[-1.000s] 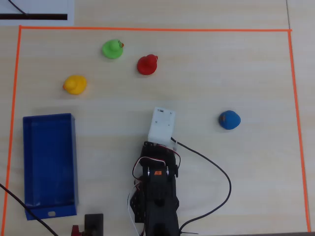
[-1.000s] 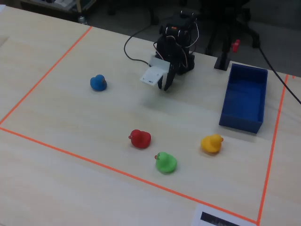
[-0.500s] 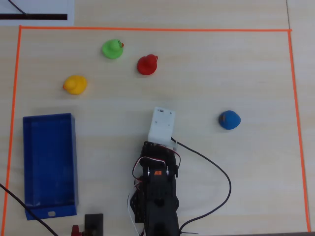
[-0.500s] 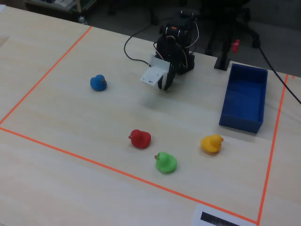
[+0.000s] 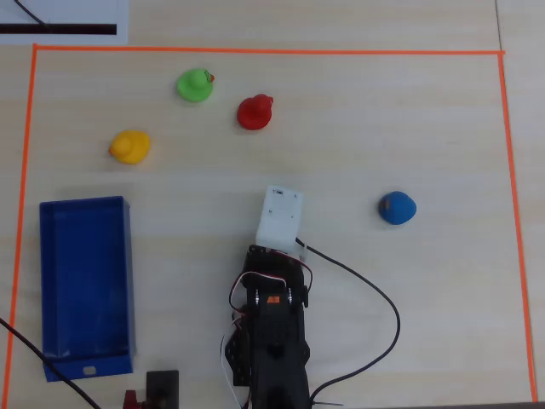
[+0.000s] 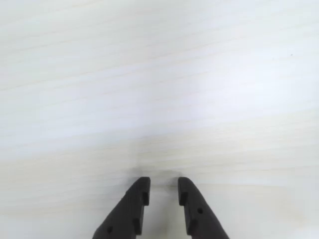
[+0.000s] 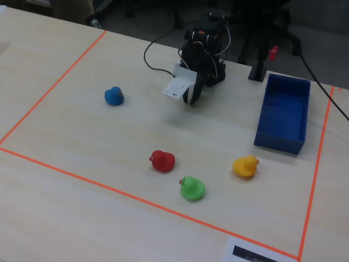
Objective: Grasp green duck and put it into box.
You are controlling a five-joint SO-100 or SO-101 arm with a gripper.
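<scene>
The green duck (image 5: 195, 85) sits near the far edge of the taped area in the overhead view, to the left of a red duck. It also shows in the fixed view, the green duck (image 7: 192, 188) near the front tape line. The blue box (image 5: 85, 285) lies at the left, empty; the fixed view has the box (image 7: 283, 114) at the right. My gripper (image 6: 163, 184) hovers over bare table, far from the duck, its jaws a narrow gap apart with nothing between them. In the overhead view the white wrist housing (image 5: 280, 218) hides the fingers. My gripper (image 7: 190, 101) points down at the table.
A red duck (image 5: 255, 112), a yellow duck (image 5: 129, 146) and a blue duck (image 5: 396, 208) stand on the table. Orange tape (image 5: 255, 51) frames the work area. A black cable (image 5: 375, 298) loops to the right of the arm base.
</scene>
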